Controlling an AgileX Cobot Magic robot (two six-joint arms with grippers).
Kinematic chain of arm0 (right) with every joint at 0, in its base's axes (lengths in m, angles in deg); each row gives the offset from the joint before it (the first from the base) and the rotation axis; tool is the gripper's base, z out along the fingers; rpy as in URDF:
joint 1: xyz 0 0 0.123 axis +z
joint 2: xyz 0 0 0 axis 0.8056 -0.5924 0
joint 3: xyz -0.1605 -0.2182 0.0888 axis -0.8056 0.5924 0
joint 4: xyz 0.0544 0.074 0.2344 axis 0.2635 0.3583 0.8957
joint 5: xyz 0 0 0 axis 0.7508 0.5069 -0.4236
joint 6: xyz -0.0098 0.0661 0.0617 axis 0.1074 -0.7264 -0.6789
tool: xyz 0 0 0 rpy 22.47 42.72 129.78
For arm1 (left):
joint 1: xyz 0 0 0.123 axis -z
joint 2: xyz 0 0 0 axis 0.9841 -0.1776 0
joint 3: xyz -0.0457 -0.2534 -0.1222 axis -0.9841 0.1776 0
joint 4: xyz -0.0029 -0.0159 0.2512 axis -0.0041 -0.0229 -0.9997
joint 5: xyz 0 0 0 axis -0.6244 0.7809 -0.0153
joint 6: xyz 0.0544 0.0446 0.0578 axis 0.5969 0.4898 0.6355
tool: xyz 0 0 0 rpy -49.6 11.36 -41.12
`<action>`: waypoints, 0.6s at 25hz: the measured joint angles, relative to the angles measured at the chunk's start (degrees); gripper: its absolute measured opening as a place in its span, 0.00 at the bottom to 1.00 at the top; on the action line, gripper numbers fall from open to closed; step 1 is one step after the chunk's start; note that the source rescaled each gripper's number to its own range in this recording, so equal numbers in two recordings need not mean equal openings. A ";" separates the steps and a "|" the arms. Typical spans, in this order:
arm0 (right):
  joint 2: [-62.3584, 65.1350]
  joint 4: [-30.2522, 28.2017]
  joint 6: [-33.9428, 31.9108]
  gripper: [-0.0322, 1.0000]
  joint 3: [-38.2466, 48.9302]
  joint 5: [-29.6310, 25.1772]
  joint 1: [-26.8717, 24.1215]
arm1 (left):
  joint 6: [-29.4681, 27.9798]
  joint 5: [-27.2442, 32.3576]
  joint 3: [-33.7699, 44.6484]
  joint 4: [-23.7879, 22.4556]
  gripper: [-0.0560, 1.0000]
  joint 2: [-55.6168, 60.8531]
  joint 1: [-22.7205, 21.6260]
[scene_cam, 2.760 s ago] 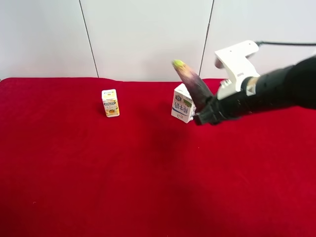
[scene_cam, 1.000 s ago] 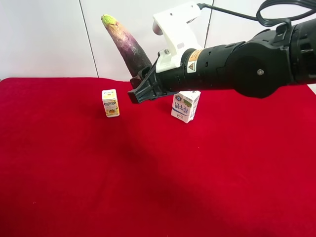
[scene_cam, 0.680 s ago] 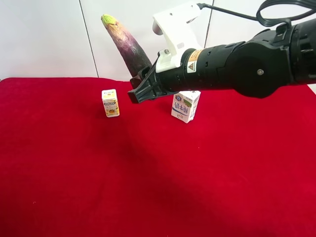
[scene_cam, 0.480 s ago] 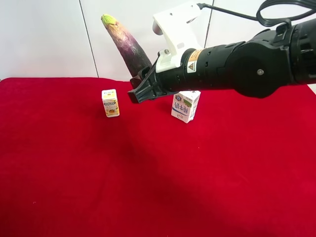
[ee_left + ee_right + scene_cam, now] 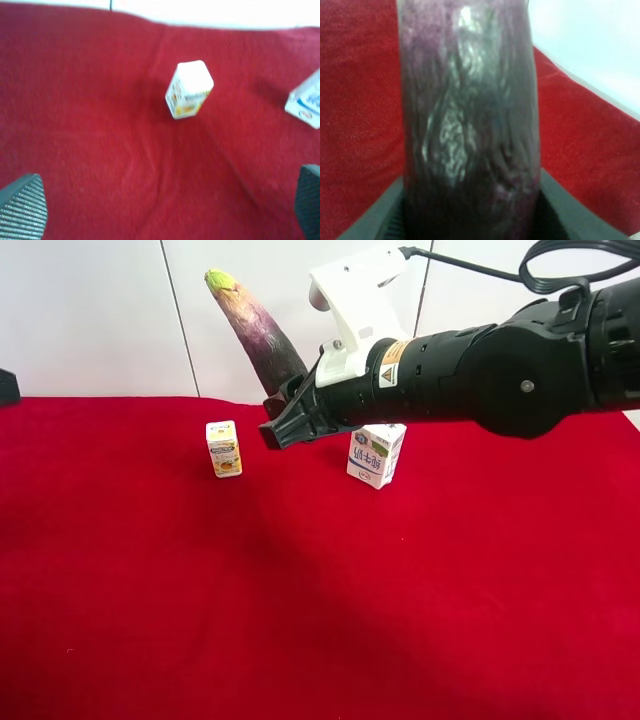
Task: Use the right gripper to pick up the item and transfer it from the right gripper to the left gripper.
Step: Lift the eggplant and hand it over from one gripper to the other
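From the exterior high view, the right gripper is clamped on the thick lower end of the eggplant. It holds it in the air above the red cloth, with the pale stem end uppermost and leaning away from the arm. Below stand a small yellow-white carton and a white milk carton.

In the right wrist view, the glossy purple skin fills the frame between the ribbed pads. It looks firm but slick, and so long a body held at one end probably levers against the grip.

In the left wrist view, the left gripper has its fingers spread wide with nothing between them, the cartons ahead of it. Its best hold is likely the bare mid-body, below the stem and clear of the other fingers.
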 joint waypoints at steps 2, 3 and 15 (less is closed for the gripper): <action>0.00 0.00 0.00 0.04 0.00 0.00 0.00 | 1.37 -0.85 0.00 1.25 1.00 -1.20 0.00; 0.00 0.00 0.00 0.04 0.00 0.00 0.00 | 2.17 -1.24 0.00 2.01 1.00 -2.23 0.00; 0.00 0.00 0.00 0.04 0.00 0.00 0.00 | 10.01 -6.55 -4.65 8.27 1.00 -15.11 3.94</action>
